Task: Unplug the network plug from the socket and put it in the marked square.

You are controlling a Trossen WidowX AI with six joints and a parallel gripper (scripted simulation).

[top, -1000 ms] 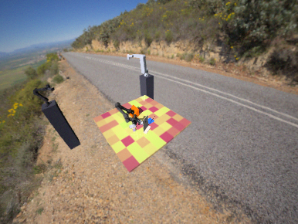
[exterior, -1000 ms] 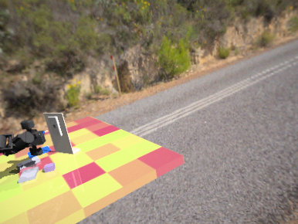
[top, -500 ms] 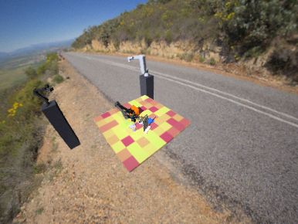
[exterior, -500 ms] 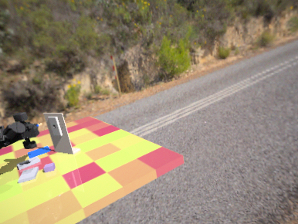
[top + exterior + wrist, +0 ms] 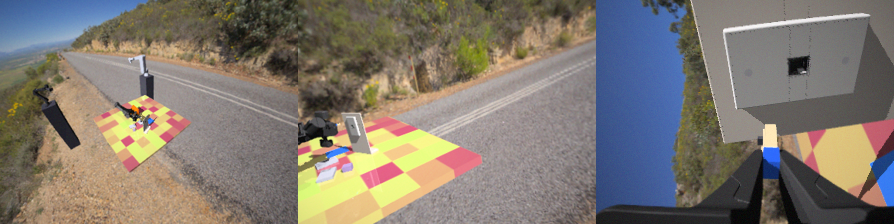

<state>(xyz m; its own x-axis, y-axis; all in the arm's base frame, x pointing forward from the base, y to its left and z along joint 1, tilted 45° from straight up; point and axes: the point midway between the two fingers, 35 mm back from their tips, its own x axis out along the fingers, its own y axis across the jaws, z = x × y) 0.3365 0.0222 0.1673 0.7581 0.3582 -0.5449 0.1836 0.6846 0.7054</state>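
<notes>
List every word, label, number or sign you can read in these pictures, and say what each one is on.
None: no readable text in any view.
Upright panel and its socket: plain grey, unmarked.
Plug in the pincer: blue and tan, no label.
Checked table: coloured squares only.
Road: painted lines, no words.

Plug (image 5: 770,150) outside socket (image 5: 798,65), before panel (image 5: 761,65)

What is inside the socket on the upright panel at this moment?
The socket looks dark and vacant apart from a small pale glint at its lower edge; its depth is in shadow. The plug sits outside it, clamped in the gripper, short of the panel.
</notes>
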